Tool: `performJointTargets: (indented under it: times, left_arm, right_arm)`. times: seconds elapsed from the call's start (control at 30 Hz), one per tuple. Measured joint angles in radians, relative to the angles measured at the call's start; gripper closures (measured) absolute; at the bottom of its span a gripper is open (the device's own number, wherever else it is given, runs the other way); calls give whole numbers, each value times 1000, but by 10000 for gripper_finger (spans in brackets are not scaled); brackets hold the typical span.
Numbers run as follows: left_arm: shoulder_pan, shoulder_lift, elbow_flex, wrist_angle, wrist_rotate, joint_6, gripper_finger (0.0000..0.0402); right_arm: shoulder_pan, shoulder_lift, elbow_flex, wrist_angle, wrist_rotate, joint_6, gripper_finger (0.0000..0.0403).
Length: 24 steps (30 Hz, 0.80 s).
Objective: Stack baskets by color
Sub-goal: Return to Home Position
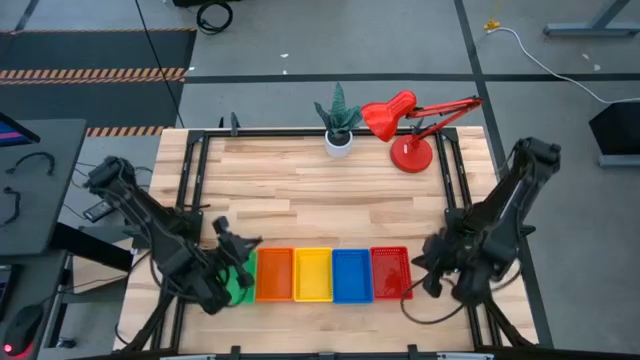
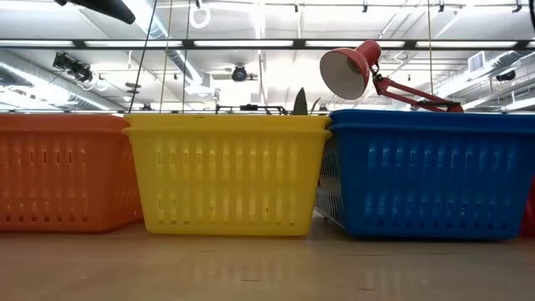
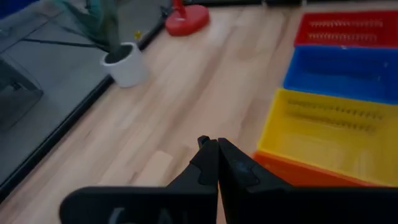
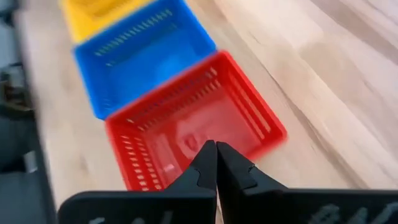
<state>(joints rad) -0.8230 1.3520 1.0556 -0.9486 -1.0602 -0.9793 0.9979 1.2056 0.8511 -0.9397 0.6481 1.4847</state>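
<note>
Along the table's near edge stands a row of baskets: green [image 1: 238,285], orange [image 1: 274,274], yellow [image 1: 312,274], blue [image 1: 351,274] and red [image 1: 390,272]. The low view shows the orange [image 2: 63,171], yellow [image 2: 226,171] and blue [image 2: 426,176] baskets standing upright on the tabletop. My left gripper [image 3: 216,144] is shut and holds nothing, above the row's left end, partly hiding the green basket. My right gripper [image 4: 216,147] is shut and holds nothing, above the red basket's [image 4: 193,124] far right corner.
A white-potted plant [image 1: 339,122] and a red desk lamp [image 1: 410,125] stand at the table's far edge. Between them and the row lies bare wooden tabletop [image 1: 320,200]. A black frame [image 1: 195,180] borders the table on both sides.
</note>
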Motion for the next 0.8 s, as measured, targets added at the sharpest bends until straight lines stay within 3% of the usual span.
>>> performJointTargets:
  times: [0.1,0.2,0.33,0.4,0.57,0.8]
  left_arm:
    - [6,-80,-89,54,-21,-10,399]
    - [31,-175,-228,216,-9,21,400]
    - [118,-345,-399,458,75,166,400]
    - [168,-450,-466,548,97,261,400]
    - [259,-799,-627,598,130,359,401]
    - [298,-1292,-843,629,219,412,401]
  right_arm:
    - [-38,-136,-136,199,31,-207,402]
    - [-149,-281,-308,514,38,-463,402]
    - [-372,-462,-503,926,-150,-883,402]
    - [-480,-555,-558,1037,-263,-1049,402]
    - [-648,-815,-620,1029,-389,-1223,402]
    - [-678,-1066,-690,879,-547,-1216,397]
